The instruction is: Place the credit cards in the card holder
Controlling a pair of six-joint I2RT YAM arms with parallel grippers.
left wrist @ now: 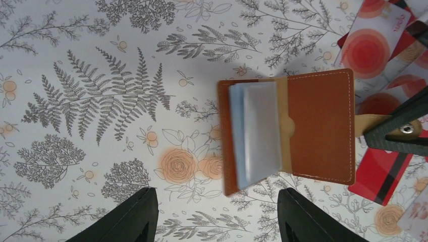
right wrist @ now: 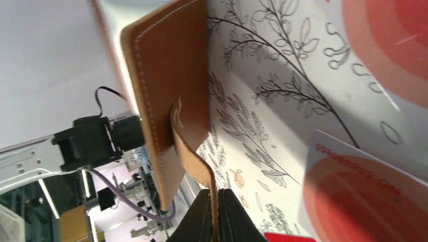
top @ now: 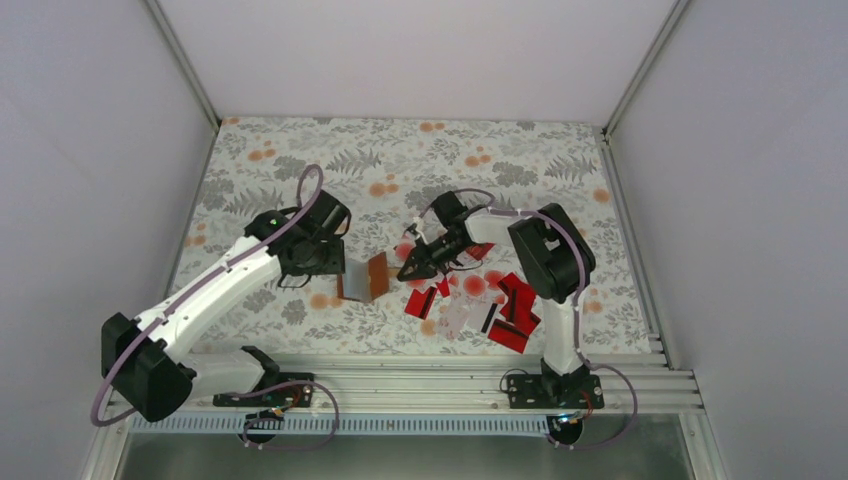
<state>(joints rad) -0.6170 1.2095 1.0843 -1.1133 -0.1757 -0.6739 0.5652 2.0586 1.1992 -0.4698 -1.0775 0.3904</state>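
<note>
The card holder (top: 364, 278), brown with pale blue-grey inner pockets (left wrist: 260, 131), is open between the two arms. My right gripper (right wrist: 216, 201) is shut on its tan closing strap (right wrist: 194, 161) and holds the brown cover (right wrist: 171, 65) tilted up off the cloth. My left gripper (left wrist: 216, 190) hovers above the holder's left edge, open, with nothing between its fingers (left wrist: 136, 217). The credit cards (top: 480, 300), red ones with a dark stripe (left wrist: 378, 169) and white ones with red blotches (left wrist: 371, 48), lie scattered to the right of the holder, under and beside the right arm.
A floral cloth (top: 300, 160) covers the table. White enclosure walls (top: 100, 150) stand on the left, right and back. An aluminium rail (top: 420, 375) runs along the near edge by the arm bases.
</note>
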